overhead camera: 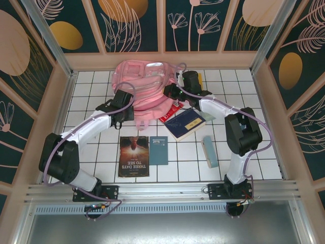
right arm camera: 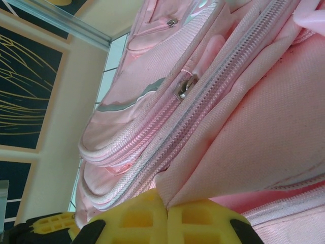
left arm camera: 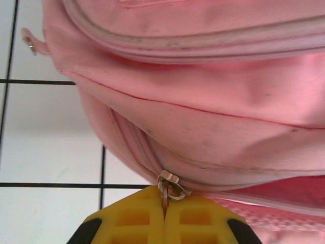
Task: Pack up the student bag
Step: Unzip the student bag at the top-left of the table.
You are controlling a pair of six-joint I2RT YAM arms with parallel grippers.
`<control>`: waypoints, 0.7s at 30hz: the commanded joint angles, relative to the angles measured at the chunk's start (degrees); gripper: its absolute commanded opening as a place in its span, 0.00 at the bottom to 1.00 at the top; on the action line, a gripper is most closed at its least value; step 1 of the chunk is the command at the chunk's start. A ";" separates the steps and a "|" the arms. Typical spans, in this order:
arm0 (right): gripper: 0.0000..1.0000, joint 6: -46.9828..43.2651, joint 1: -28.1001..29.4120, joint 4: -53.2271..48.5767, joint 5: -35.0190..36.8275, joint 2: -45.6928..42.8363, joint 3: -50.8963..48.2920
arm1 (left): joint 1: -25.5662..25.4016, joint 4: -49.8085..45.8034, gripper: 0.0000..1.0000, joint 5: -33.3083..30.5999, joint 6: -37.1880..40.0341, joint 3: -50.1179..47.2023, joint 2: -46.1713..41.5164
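The student bag (overhead camera: 142, 84), a large soft pink backpack, lies at the back of the tiled table. My left gripper (overhead camera: 124, 97) is at its near left side. In the left wrist view its yellow fingers (left arm camera: 132, 218) are shut on the metal zipper pull (left arm camera: 170, 185) of the bag (left arm camera: 203, 101). My right gripper (overhead camera: 172, 92) is at the bag's right side. In the right wrist view the gripper (right arm camera: 166, 203) is shut on a fold of the pink fabric (right arm camera: 203, 178) beside a zipper track. Another zipper slider (right arm camera: 187, 86) sits higher up.
A dark book titled "Three Days to See" (overhead camera: 134, 156) and a small teal book (overhead camera: 158, 150) lie in front. A dark blue book (overhead camera: 185, 123) and a red item (overhead camera: 170, 113) lie by the bag's near right corner. A pale teal box (overhead camera: 210, 151) is at the right. Walls enclose the table.
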 commanded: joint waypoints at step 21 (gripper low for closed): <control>0.00 1.59 -10.23 6.52 3.23 -5.18 -5.46 | 15.80 -8.77 0.00 -20.73 3.21 2.93 13.77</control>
